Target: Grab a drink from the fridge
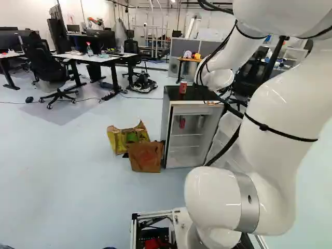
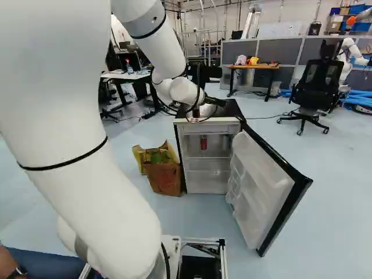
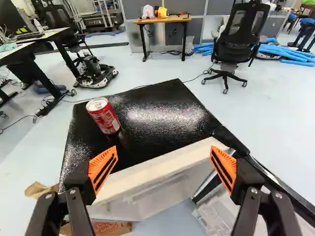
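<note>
The gripper (image 3: 163, 156) gapes wide and empty near the front rim (image 3: 157, 168) of the fridge (image 3: 167, 105). 1 red can (image 3: 104, 115) stands on top, 1 inner can (image 2: 203, 142) inside — descending straight could jam a finger against that rim; swinging sideways might clip the open door (image 2: 270, 192).

Fridge (image 3: 162, 115) (black-topped) bears red can (image 3: 104, 116).

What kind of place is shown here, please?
Probably a robotics lab or workshop: another robot arm stands at the back, beside office chairs and desks, and a small open fridge is ahead.
</note>
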